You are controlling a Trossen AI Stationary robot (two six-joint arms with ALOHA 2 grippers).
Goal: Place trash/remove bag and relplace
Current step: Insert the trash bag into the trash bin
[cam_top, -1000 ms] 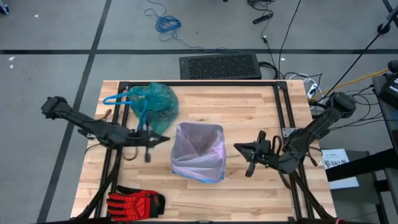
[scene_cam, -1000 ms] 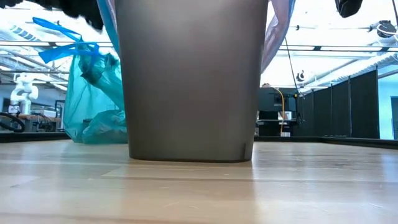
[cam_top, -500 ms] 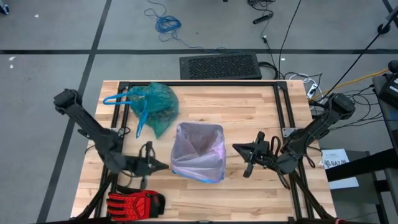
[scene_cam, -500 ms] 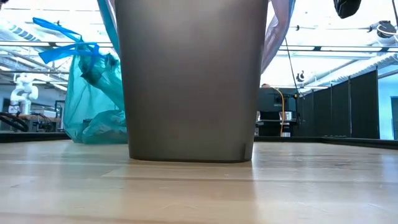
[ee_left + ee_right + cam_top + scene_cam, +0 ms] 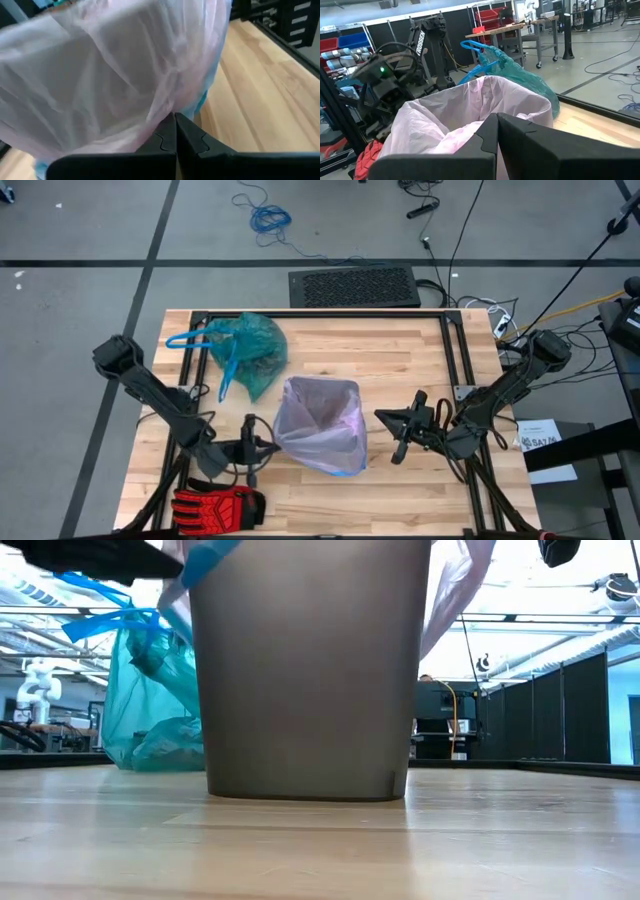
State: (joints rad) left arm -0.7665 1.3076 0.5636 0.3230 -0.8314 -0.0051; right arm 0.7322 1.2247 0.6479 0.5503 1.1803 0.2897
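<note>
A grey bin [image 5: 305, 670] stands mid-table, lined with a pale lilac translucent bag [image 5: 320, 425] that has a blue rim. My left gripper [image 5: 268, 448] is at the bin's left near corner, shut against that liner. My right gripper [image 5: 383, 420] hovers level to the right of the bin, shut and empty. The teal-green bag [image 5: 248, 345] lies bunched on the table's far left, its blue drawstring loops [image 5: 190, 338] spread beside it. No loose trash is in view. My left gripper [image 5: 175, 131] presses the lilac liner with its two shut fingers at the rim's left near corner [image 5: 172, 112], coming level from the table's left. The film's folds run together at the fingertips. The blue rim [image 5: 205, 558] is pushed by the gripper.
A red-and-black glove [image 5: 215, 505] lies at the table's near left corner, just below my left arm. The bare wooden table [image 5: 400, 360] stretches behind and to the right of the bin. A black frame rail [image 5: 455, 360] runs along the right side.
My left gripper has moved from beside the teal bag toward the near edge, then right to the bin's left near corner, where it presses against the lilac liner. The liner's rim on that side has been pushed. The teal bag stays where it lay.
</note>
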